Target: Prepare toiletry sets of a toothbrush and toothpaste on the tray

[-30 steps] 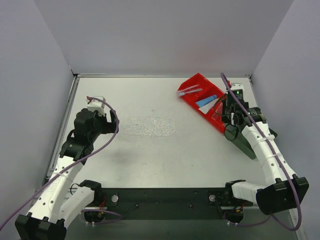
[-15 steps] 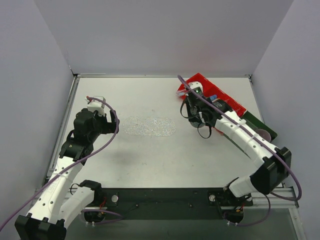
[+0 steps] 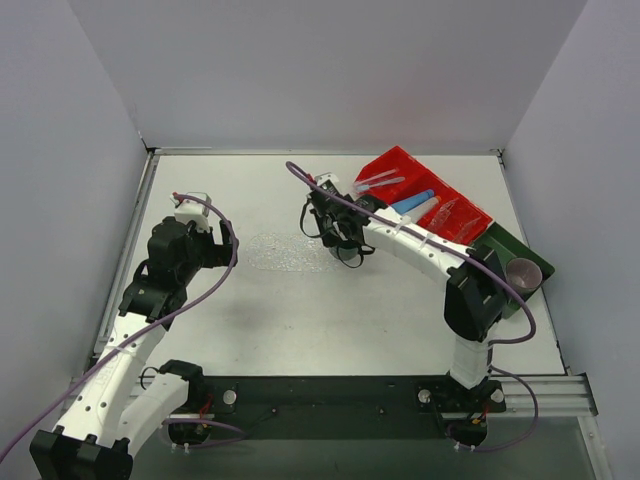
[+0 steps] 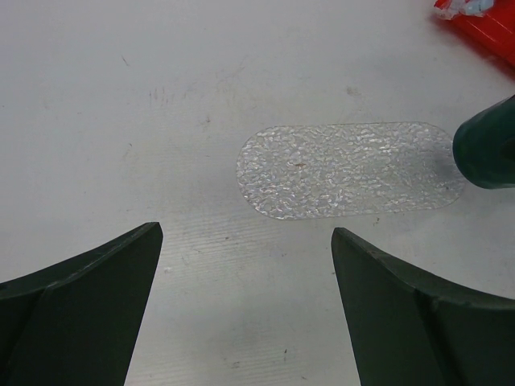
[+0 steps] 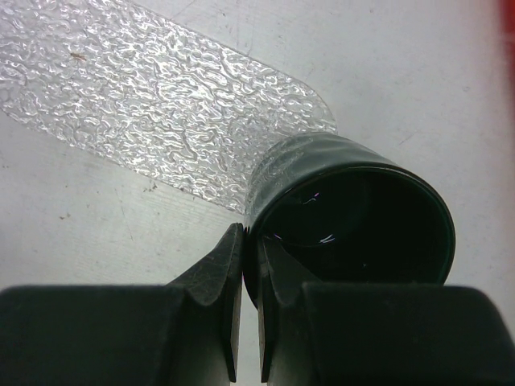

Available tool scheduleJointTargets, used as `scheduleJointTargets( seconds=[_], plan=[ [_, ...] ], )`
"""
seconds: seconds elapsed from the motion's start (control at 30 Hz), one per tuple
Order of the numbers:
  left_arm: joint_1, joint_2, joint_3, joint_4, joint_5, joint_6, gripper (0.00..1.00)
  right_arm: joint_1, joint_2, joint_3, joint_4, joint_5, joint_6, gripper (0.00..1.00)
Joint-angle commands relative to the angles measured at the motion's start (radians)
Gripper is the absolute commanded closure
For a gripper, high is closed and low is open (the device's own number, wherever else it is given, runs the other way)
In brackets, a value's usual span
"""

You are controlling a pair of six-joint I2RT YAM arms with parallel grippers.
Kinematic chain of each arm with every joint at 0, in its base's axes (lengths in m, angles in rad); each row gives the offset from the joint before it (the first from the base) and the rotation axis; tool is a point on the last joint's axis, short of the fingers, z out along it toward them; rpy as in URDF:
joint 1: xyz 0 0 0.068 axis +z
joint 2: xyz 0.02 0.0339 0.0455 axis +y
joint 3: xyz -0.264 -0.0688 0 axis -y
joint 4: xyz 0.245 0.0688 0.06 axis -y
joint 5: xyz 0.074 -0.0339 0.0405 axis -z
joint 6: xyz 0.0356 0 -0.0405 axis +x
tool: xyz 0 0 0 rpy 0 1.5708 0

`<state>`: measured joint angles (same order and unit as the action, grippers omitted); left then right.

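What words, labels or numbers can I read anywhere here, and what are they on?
No text can be read in any view.
The blue tube in the red bin: any print is too small to read.
The dark green mug: plain, no lettering visible.
The clear tray: only a bumpy texture, no writing.

Pale scuffed tabletop (image 3: 300,310) between plain lilac-grey walls (image 3: 330,70) on three sides; black rail (image 3: 330,392) along near edge
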<state>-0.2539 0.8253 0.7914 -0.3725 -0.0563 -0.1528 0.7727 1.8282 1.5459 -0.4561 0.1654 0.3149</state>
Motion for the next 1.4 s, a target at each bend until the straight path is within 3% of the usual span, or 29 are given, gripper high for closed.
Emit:
scheduleJointTargets(
  seconds=[0.0, 0.5, 1.37],
  plan=[
    [-0.001, -0.005, 0.003, 0.03, -0.008, -0.001, 0.03, -0.006, 0.008, 0.072, 0.03, 0.003, -0.045, 1.0],
    [-0.001, -0.002, 0.003, 0.032, -0.002, -0.001, 0.03, -0.043, 0.078, 0.075, 0.033, -0.234, -0.22, 1.0],
    [0.001, 0.005, 0.002, 0.032, -0.002, -0.001, 0.03, -0.075, 0.125, 0.056, 0.036, -0.241, -0.336, 1.0]
  ],
)
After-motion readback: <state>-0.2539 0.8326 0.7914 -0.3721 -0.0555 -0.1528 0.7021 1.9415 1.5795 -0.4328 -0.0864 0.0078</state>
